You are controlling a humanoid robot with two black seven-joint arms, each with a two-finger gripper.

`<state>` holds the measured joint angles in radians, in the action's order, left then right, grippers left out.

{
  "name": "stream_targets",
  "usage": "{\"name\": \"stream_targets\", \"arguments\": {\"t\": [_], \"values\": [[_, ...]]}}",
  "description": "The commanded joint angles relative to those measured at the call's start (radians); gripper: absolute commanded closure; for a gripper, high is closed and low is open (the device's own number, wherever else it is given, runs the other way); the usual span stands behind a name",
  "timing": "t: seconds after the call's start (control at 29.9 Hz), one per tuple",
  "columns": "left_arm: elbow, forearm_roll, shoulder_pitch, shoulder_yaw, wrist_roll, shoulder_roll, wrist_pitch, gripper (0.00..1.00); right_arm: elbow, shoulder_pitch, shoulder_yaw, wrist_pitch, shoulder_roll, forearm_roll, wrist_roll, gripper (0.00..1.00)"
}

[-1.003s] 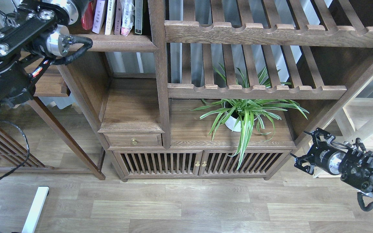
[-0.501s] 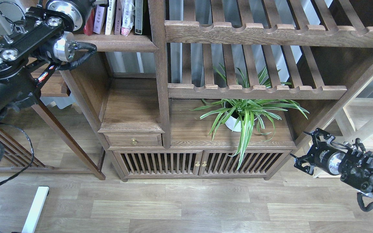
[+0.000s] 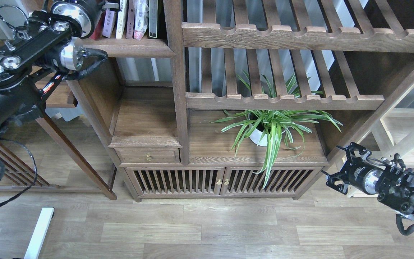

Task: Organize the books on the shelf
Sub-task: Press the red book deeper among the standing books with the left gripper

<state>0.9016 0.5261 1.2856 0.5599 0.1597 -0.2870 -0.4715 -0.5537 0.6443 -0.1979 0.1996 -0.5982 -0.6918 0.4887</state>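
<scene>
Upper left of frame: left arm (image 3: pixel 31 46) reaches up to shelf (image 3: pixel 128 46); its gripper hidden at top edge, state not discernible. Books (image 3: pixel 120 18) stand upright on shelf, red cover (image 3: pixel 97 30) nearest arm, pale cover (image 3: pixel 109 23) beside it, plastic-wrapped pink item (image 3: pixel 140 18) further right. Centre: potted plant (image 3: pixel 271 126) on wide board (image 3: pixel 214 144) under slatted racks (image 3: pixel 282 36). Lower right: right gripper (image 3: pixel 338 167), fingers (image 3: pixel 331 180) apart, holding nothing, above wooden floor (image 3: pixel 192 230).

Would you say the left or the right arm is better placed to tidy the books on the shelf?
Left: its arm reaches up beside the books on the shelf; the right gripper hangs low, far off.
</scene>
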Motion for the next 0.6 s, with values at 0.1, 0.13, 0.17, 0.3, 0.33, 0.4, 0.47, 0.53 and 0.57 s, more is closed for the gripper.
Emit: {"name": "stream_targets", "arguments": {"t": [0.1,0.13,0.17,0.3,0.33,0.4,0.47,0.53,0.57], "values": [[0.008,-0.002,0.003,0.009,0.015,-0.003,-0.001,0.26,0.000,0.000,0.000,0.000,0.000,0.000,0.000,0.04],[0.008,-0.002,0.003,0.009,0.017,-0.003,-0.001,0.26,0.000,0.000,0.000,0.001,0.000,0.000,0.000,0.04],[0.010,-0.002,0.003,0.009,0.017,-0.003,-0.001,0.26,0.000,0.001,0.000,0.000,0.000,0.000,0.000,0.04],[0.020,-0.002,0.003,0.012,0.027,-0.006,-0.002,0.25,0.000,0.001,0.000,0.001,0.000,0.000,0.000,0.04],[0.025,-0.002,0.003,0.012,0.030,-0.008,-0.004,0.25,0.000,0.001,0.000,0.001,0.000,0.000,0.000,0.04],[0.039,-0.002,0.003,0.012,0.043,-0.012,-0.006,0.24,0.000,0.003,0.000,0.001,0.000,0.000,0.000,0.04],[0.055,-0.003,0.003,0.012,0.055,-0.021,-0.006,0.24,0.000,0.003,0.000,0.001,0.000,0.000,0.000,0.04],[0.072,-0.003,0.001,0.012,0.063,-0.034,-0.004,0.23,0.000,0.003,0.000,0.001,0.000,0.000,0.000,0.04],[0.080,-0.005,0.001,0.012,0.066,-0.040,-0.003,0.23,0.000,0.003,0.000,0.001,0.000,0.000,0.000,0.04]]}}
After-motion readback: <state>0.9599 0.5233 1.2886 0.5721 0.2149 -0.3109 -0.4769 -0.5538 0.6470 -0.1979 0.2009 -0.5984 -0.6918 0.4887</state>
